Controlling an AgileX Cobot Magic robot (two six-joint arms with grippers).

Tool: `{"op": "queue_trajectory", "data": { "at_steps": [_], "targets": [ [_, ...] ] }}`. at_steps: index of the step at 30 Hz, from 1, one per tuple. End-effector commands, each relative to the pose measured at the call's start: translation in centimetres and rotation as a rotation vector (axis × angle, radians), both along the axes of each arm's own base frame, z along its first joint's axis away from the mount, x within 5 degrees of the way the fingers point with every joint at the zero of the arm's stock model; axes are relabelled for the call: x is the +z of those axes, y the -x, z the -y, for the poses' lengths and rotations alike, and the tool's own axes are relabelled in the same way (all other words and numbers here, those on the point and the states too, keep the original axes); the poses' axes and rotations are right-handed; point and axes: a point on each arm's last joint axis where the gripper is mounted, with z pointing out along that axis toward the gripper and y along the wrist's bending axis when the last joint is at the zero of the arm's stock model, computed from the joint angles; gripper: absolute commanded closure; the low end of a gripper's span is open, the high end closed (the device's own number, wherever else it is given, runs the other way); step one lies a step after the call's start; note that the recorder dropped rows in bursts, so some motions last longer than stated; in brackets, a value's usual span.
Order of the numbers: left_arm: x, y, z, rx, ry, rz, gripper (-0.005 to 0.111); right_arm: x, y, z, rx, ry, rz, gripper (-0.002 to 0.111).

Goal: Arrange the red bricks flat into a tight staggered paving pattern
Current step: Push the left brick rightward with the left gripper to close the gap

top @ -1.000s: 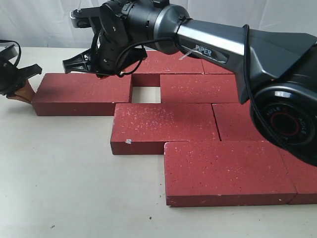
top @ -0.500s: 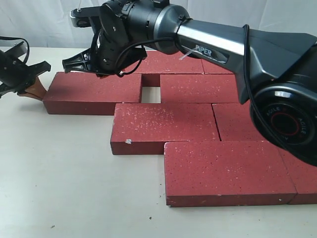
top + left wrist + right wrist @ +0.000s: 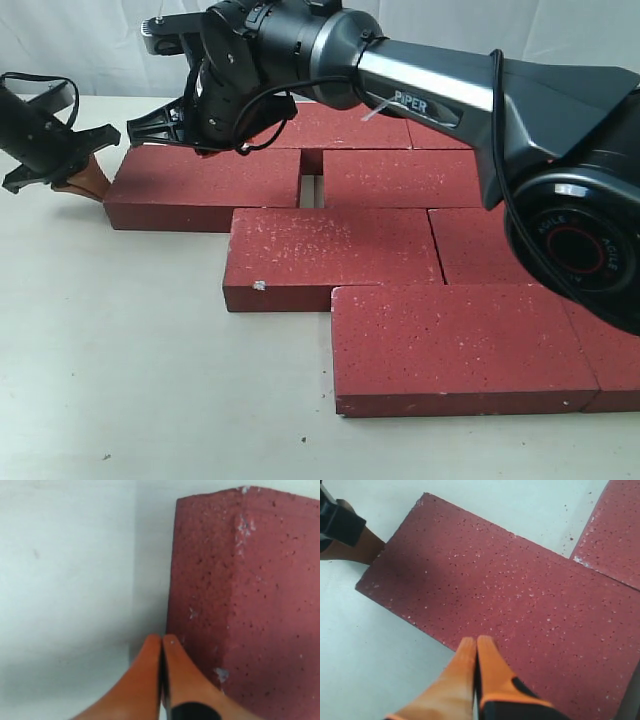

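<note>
the dark red speckled paving brick (image 3: 205,185) lies flat on the pale counter (image 3: 120,350), a narrow gap away from its row neighbour (image 3: 400,178). the left claw (image 3: 85,178), fingers pressed together, touches its outer end. the right claw (image 3: 476,647), fingers likewise together, hovers well above the brick.

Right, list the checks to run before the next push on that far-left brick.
1. Left gripper shut, with its tips at the short end of the dark red speckled rectangular brick: ok.
2. Gap between that brick and the neighbouring red brick closed: not ok, a narrow slot remains.
3. Pushed brick lying flat on the white table: ok.
4. Right gripper shut: ok.
5. Right gripper clear of the brick's top face: ok; it is well above the brick.
</note>
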Motion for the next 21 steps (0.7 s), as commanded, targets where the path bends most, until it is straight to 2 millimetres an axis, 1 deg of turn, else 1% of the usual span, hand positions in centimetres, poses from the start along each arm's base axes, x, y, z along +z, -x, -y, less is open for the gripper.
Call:
{"op": "queue_trajectory", "data": {
  "at_steps": [1, 5, 10, 11, 21],
  "targets": [
    [-0.3, 0.0, 0.1, 0.001, -0.003, 0.004, 0.107, 0.6, -0.2, 0.2, -0.005, -0.006, 0.016, 0.109],
    [-0.5, 0.2, 0.5, 0.012, 0.019, -0.007, 0.107, 0.6, -0.2, 0.2, -0.005, -0.006, 0.016, 0.109],
    [-1.7, 0.7, 2.4, -0.004, 0.015, -0.025, 0.107, 0.6, -0.2, 0.2, -0.005, -0.008, 0.018, 0.109],
    [-1.8, 0.8, 2.8, -0.010, 0.016, -0.025, 0.107, 0.6, -0.2, 0.2, -0.005, -0.008, 0.018, 0.109],
    [-1.8, 0.8, 4.3, -0.035, 0.030, -0.022, 0.107, 0.6, -0.2, 0.2, -0.005, -0.006, 0.019, 0.109]
  ]
}}
